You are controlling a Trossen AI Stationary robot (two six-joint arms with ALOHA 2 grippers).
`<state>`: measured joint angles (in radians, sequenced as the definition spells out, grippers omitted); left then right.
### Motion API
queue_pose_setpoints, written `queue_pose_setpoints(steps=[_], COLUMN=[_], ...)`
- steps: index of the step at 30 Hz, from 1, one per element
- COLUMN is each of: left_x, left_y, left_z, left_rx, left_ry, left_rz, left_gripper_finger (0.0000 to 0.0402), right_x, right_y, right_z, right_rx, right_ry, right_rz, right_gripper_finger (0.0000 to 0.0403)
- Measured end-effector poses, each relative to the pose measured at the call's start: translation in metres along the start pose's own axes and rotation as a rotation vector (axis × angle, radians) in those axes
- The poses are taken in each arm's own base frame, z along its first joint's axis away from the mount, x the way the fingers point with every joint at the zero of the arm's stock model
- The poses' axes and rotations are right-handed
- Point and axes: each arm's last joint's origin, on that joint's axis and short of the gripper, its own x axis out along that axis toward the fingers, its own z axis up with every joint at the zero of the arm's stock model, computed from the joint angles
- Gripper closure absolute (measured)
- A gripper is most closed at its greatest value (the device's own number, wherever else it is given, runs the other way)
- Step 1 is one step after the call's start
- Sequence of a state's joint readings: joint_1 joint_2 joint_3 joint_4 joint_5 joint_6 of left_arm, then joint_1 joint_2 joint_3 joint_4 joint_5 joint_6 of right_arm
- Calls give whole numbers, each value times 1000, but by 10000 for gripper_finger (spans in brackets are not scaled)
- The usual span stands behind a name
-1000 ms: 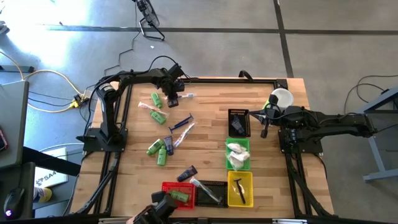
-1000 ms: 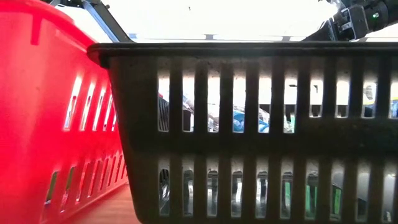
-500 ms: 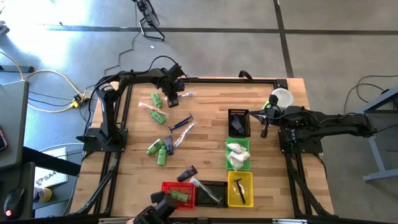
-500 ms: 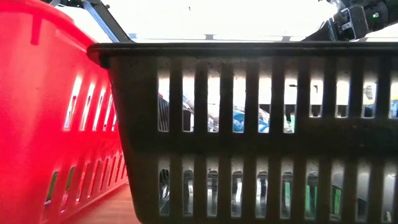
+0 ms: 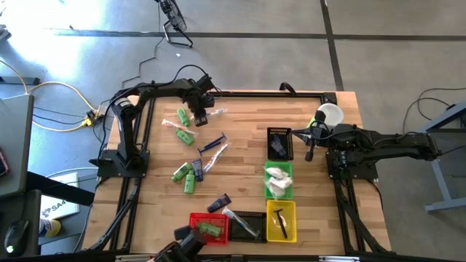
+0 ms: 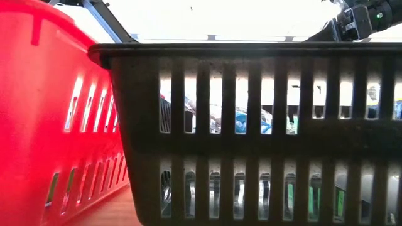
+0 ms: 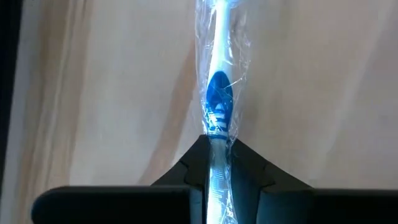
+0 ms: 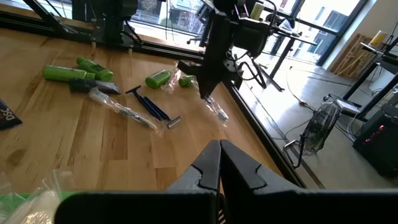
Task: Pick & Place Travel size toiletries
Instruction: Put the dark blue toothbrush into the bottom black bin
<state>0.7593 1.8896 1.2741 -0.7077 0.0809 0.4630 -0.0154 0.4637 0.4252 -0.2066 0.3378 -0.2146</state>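
Since the jaws narrowed, the left gripper (image 7: 218,163) now clamps the wrapped toothbrush (image 7: 219,93), lifted slightly.

Toothbrush (image 5: 212,112) is lying near the table's (image 5: 240,153) far edge; bottles (image 5: 183,177) are lying left of centre; baskets (image 5: 277,200) are standing right and near.

1. Overhead, daylight is even; glare washes the concrete floor (image 5: 44,36) at upper left.
2. At table height the background blows out white behind the black basket (image 6: 251,125); the red basket (image 6: 44,113) glows, blurred.
3. The wrapped toothbrush (image 7: 217,93) glints; its plastic film catches highlights.
4. Bright windows backlight the far room.
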Motion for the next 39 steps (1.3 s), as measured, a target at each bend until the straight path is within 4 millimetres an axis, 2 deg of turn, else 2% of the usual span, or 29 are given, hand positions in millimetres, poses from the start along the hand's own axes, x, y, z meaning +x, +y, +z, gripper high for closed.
queue_pose_setpoints(steps=[5,10,17,20,26,30,39], left_x=[-21,-52,-91,-101,-105,-97,-76], left_y=[1,0,-12,-19,-47,-75,-131], left_z=[8,19,17,22,40,50,66], left_rx=[4,24,44,81,186,234,114], left_ry=[-41,-197,-380,-474,-567,-592,-752], left_rz=[-12,-59,-223,-311,-365,-356,-306], left_gripper_finger=[368,368,368,368,368,368,368], right_x=[0,0,0,0,0,0,0], right_y=[0,0,0,0,0,0,0], right_z=[0,0,0,0,0,0,0], right_rx=[0,0,1,5,8,9,12], right_ry=[0,-1,0,0,-1,0,0], right_rz=[0,1,1,1,1,1,1], right_gripper_finger=[401,401,401,401,401,401,401])
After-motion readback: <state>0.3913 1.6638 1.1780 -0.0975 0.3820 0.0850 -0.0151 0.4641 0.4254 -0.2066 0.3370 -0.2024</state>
